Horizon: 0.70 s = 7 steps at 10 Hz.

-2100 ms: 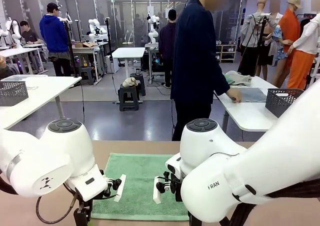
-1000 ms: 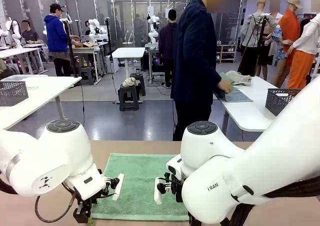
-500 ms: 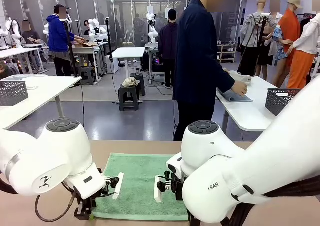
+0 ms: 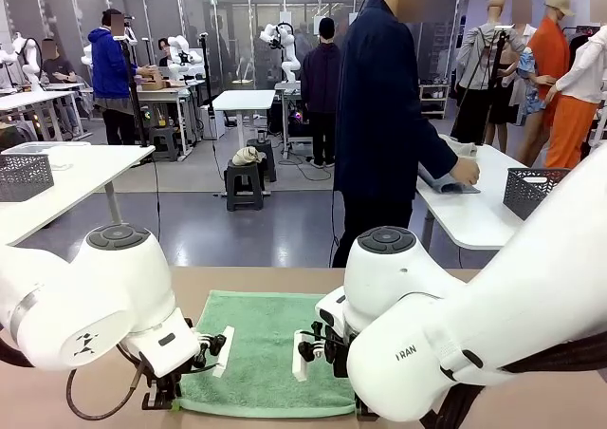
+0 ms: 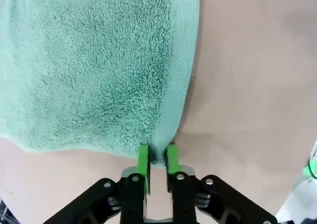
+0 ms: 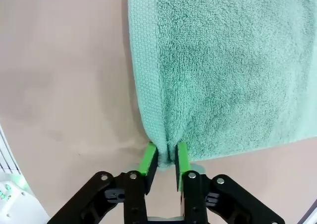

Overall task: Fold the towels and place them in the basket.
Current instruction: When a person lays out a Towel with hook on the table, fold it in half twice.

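Note:
A mint green towel (image 4: pixel 266 348) lies flat on the tan table between my two arms. In the left wrist view my left gripper (image 5: pixel 157 160) is shut on a near corner of the green towel (image 5: pixel 99 65), the terry puckered between its green pads. The right wrist view has my right gripper (image 6: pixel 167 157) shut on the other near corner of the green towel (image 6: pixel 223 60), pinching a small fold. From the front, the left gripper (image 4: pixel 163 398) sits low at the towel's near left corner; the right one is partly hidden behind its own arm. The basket is out of view.
A person in a dark jacket (image 4: pixel 384 116) stands at the far side, one hand on a cloth on a white side table (image 4: pixel 474 215). Dark mesh baskets (image 4: pixel 536 192) stand on neighbouring tables. Bare tan tabletop (image 5: pixel 257 75) flanks the towel.
Both grippers have closed from open onto the towel's near corners and sit slightly lower. The person has shifted the hand along the cloth on the side table.

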Each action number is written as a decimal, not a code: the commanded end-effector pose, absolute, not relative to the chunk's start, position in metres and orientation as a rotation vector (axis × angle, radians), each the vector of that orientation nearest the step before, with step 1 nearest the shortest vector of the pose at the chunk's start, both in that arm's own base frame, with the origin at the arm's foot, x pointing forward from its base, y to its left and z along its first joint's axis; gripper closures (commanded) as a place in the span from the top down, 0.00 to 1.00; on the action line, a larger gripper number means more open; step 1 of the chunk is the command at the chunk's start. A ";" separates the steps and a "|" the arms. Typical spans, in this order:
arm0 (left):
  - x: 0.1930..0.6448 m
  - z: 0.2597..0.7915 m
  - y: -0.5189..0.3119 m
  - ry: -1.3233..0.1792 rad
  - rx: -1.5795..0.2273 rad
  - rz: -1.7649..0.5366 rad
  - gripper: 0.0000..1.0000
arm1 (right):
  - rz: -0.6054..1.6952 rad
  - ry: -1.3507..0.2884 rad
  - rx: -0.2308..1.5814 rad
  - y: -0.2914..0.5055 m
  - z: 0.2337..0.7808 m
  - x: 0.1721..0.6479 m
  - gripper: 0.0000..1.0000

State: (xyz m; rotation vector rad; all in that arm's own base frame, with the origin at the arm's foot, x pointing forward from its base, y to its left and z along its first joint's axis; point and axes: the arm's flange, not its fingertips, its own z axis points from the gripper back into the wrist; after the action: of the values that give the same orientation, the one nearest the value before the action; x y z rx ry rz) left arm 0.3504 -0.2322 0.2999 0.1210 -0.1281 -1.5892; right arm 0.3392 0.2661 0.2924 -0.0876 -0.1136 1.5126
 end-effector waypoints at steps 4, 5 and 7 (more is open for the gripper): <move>0.340 0.303 -0.219 -0.110 0.156 -1.603 0.00 | 1.505 -0.070 -0.082 0.239 0.284 0.310 0.00; 0.340 0.304 -0.219 -0.108 0.159 -1.607 0.00 | 1.513 -0.061 -0.084 0.239 0.285 0.310 0.00; 0.341 0.305 -0.220 -0.099 0.129 -1.602 0.00 | 1.537 -0.052 -0.063 0.241 0.286 0.312 0.00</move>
State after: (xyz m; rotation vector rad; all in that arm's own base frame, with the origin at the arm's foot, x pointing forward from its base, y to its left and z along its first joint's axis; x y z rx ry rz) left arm 0.3506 -0.2317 0.3012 0.1265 -0.1270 -1.5943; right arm 0.3407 0.2669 0.2948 -0.0882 -0.1028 1.5137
